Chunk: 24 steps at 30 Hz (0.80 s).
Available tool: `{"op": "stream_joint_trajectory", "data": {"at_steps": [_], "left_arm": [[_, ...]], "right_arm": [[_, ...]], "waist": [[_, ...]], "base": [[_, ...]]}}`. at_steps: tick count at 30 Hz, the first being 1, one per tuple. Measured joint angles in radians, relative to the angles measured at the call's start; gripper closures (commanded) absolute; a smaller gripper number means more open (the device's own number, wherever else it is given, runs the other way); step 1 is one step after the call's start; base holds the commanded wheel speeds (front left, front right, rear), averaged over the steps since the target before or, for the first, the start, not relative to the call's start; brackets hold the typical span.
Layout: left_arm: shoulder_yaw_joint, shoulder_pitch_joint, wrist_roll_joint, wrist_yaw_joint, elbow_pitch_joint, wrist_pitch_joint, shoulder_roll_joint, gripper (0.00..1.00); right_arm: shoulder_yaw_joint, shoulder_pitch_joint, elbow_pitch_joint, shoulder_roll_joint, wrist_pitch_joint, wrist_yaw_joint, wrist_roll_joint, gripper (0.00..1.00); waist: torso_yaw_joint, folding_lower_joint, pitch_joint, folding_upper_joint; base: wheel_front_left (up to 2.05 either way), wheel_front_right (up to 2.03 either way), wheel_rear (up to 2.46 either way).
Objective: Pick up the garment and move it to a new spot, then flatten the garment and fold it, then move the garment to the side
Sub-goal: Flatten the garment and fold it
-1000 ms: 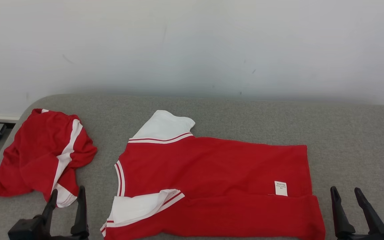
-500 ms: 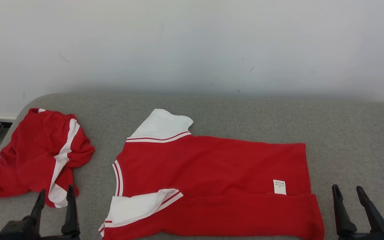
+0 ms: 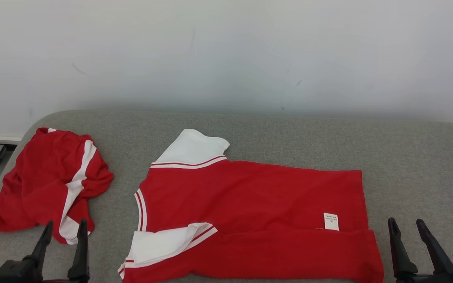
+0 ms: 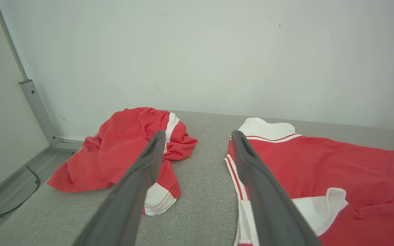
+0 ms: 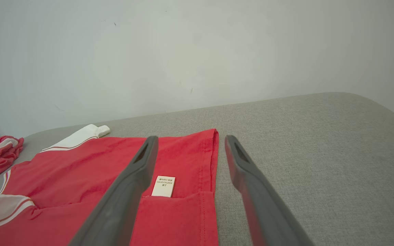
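Note:
A red garment [image 3: 250, 204] with white sleeves lies spread flat in the middle of the grey padded surface [image 3: 415, 157], its near edge folded over and a white label [image 3: 330, 221] showing near its right hem. My left gripper [image 3: 65, 224] stands open at the lower left, just in front of a second, crumpled red and white garment [image 3: 41, 181]. The right gripper [image 3: 405, 222] is open at the lower right, beside the flat garment's right hem. The left wrist view has open fingers [image 4: 198, 136] between both garments [image 4: 354, 164]. In the right wrist view the hem shows between the open fingers.
A white wall [image 3: 226, 51] rises straight behind the surface. The surface's rounded left corner drops to the floor, where a metal frame post [image 4: 36, 106] stands. Bare grey padding stretches to the right of the flat garment [image 5: 320, 153] and behind it.
My left gripper has shifted left, in front of the crumpled garment. The right gripper and both garments have stayed in place.

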Motion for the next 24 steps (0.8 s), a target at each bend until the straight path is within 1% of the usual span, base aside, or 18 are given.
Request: {"op": "stream_joint_trajectory", "data": {"at_steps": [5, 11, 17, 24], "left_arm": [[0.026, 0.007, 0.009, 0.001, -0.019, 0.0, -0.018, 0.0], [0.033, 0.012, 0.021, -0.003, -0.019, 0.0, -0.031, 0.0], [0.028, -0.009, 0.032, -0.029, -0.007, 0.0, -0.027, 0.0], [0.008, -0.107, 0.039, -0.069, 0.033, 0.006, -0.023, 0.0]], "right_arm": [[0.007, 0.0, 0.001, 0.0, -0.001, 0.0, 0.0, 0.0], [0.012, -0.001, 0.003, -0.001, 0.0, 0.0, 0.0, 0.0], [0.012, -0.006, 0.003, -0.004, 0.003, 0.0, 0.0, 0.0], [0.014, -0.021, 0.002, -0.009, 0.012, 0.0, 0.001, 0.0]], "waist": [[-0.001, 0.0, -0.001, 0.0], [-0.002, 0.0, 0.0, 0.0], [-0.006, 0.0, 0.003, 0.0], [-0.015, 0.0, 0.016, 0.0]], "base": [[0.0, 0.0, 0.0], [0.0, 0.0, 0.0], [0.0, 0.0, 0.0], [0.0, 0.0, 0.0]]}}
